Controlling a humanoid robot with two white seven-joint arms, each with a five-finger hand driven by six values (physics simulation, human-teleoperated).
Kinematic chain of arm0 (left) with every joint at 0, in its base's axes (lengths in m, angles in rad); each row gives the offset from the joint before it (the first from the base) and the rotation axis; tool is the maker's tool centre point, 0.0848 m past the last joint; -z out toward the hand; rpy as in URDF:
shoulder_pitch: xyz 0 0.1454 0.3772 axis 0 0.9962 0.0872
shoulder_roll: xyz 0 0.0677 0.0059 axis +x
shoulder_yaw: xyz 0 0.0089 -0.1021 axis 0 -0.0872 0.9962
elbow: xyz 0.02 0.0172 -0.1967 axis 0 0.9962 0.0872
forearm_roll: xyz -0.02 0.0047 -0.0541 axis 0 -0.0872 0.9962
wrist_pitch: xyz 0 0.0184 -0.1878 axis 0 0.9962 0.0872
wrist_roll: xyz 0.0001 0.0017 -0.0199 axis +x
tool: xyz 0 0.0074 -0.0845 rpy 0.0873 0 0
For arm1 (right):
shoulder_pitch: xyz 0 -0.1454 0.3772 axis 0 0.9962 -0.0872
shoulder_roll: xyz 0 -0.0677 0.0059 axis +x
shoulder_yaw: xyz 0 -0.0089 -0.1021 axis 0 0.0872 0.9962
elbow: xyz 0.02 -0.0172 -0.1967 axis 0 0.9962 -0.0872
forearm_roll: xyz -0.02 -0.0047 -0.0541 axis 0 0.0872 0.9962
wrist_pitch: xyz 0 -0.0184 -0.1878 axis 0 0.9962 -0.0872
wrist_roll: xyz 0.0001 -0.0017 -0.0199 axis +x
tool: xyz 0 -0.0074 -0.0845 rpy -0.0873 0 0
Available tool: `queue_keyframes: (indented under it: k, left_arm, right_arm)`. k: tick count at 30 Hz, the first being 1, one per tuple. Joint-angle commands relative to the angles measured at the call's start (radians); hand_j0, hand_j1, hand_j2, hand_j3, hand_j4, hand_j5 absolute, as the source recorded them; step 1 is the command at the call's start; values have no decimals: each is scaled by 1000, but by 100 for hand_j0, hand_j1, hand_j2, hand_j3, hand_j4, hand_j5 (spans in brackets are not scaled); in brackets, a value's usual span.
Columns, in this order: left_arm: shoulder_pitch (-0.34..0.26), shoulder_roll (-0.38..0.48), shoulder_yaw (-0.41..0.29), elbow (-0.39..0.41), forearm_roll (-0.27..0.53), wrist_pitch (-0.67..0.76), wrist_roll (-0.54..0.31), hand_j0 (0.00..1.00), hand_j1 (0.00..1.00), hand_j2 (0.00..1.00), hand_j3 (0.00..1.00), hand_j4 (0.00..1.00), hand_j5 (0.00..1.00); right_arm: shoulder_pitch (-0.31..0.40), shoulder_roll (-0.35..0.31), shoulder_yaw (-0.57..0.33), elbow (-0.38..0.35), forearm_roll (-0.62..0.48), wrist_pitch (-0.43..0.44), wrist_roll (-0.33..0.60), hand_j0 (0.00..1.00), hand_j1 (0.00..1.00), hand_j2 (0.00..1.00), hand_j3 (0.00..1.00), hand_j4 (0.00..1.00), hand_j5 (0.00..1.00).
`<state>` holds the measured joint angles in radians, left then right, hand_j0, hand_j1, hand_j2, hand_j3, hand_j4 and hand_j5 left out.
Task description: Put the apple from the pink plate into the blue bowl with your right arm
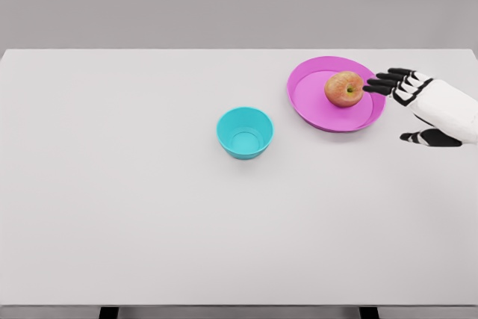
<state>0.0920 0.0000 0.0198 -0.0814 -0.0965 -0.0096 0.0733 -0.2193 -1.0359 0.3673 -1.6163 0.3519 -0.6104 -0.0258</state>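
In the head view, one white table (149, 222) is filling most of the picture, and on it three things are lying: one pink plate (314, 106), one apple (344, 89) and one blue bowl (245, 132). Only one hand is showing, the right hand (422, 106), which is coming in from the right edge of the picture.

The apple is sitting upright on the pink plate, in the right half of it, with its stem hollow turned upward. Its skin is red and yellow-green. The plate is standing in the far right part of the table. The bowl, which is more turquoise than deep blue, is standing to the left of the plate and a little nearer to the robot, close to it but not touching it. Nothing is lying inside the bowl.

The right hand is hovering just beside the right rim of the plate. Its black fingers (385, 84) are stretching out toward the apple, nearly straight and close together, and the thumb (418, 137) is held well apart below them, so the hand is wide open. The fingertips are reaching very near to the right side of the apple, perhaps touching it; I cannot tell which. The hand is grasping nothing.

No brand, label or writing is readable on any of these things.
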Motion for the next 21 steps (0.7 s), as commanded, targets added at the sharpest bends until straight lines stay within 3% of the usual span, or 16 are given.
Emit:
queue_keyframes:
  k: [1, 3, 4, 6, 7, 8, 9, 11, 12, 14, 15, 19, 21]
  left_arm:
    - [0, 0, 0, 0, 0, 0, 0, 100, 100, 100, 100, 100, 100]
    - [0, 0, 0, 0, 0, 0, 0, 100, 100, 100, 100, 100, 100]
    - [0, 0, 0, 0, 0, 0, 0, 100, 100, 100, 100, 100, 100]
    - [0, 0, 0, 0, 0, 0, 0, 100, 100, 100, 100, 100, 100]
    - [0, 0, 0, 0, 0, 0, 0, 100, 100, 100, 100, 100, 100]
    - [0, 0, 0, 0, 0, 0, 0, 100, 100, 100, 100, 100, 100]
    - [0, 0, 0, 0, 0, 0, 0, 100, 100, 100, 100, 100, 100]
    - [0, 0, 0, 0, 0, 0, 0, 100, 100, 100, 100, 100, 100]
    - [0, 0, 0, 0, 0, -1, 0, 100, 100, 100, 100, 100, 100]
    - [0, 0, 0, 0, 0, 0, 0, 100, 100, 100, 100, 100, 100]
    - [0, 0, 0, 0, 0, 0, 0, 100, 100, 100, 100, 100, 100]
    - [0, 0, 0, 0, 0, 0, 0, 100, 100, 100, 100, 100, 100]
    - [0, 0, 0, 0, 0, 0, 0, 100, 100, 100, 100, 100, 100]
  right_arm:
    - [0, -1, 12, -11, -5, 0, 1, 100, 100, 100, 100, 100, 100]
    - [-2, -1, -1, 22, -7, 0, 1, 100, 100, 100, 100, 100, 100]
    - [-3, 0, -18, 119, -7, 0, 1, 100, 100, 100, 100, 100, 100]
    - [-3, 0, -67, 194, -7, 0, 21, 100, 100, 100, 100, 100, 100]
    - [-3, 0, -105, 203, -7, 0, 105, 100, 100, 100, 100, 100, 100]
    - [-6, 2, -151, 194, -7, 0, 294, 100, 100, 100, 100, 100, 100]
    - [-52, 17, -145, 193, -8, 0, 408, 100, 100, 100, 100, 100, 100]
    - [-118, 45, -131, 210, -8, 0, 553, 100, 100, 100, 100, 100, 100]
    - [-193, 59, -71, 252, -8, 0, 584, 100, 100, 100, 100, 100, 100]
    - [-417, 143, 136, 435, -7, 0, 637, 100, 100, 100, 100, 100, 100]
    - [-466, 177, 188, 480, -7, 0, 637, 100, 100, 100, 100, 100, 100]
    - [-581, 255, 285, 503, -7, 0, 637, 100, 100, 100, 100, 100, 100]
    - [-632, 301, 335, 572, -5, 0, 637, 100, 100, 100, 100, 100, 100]
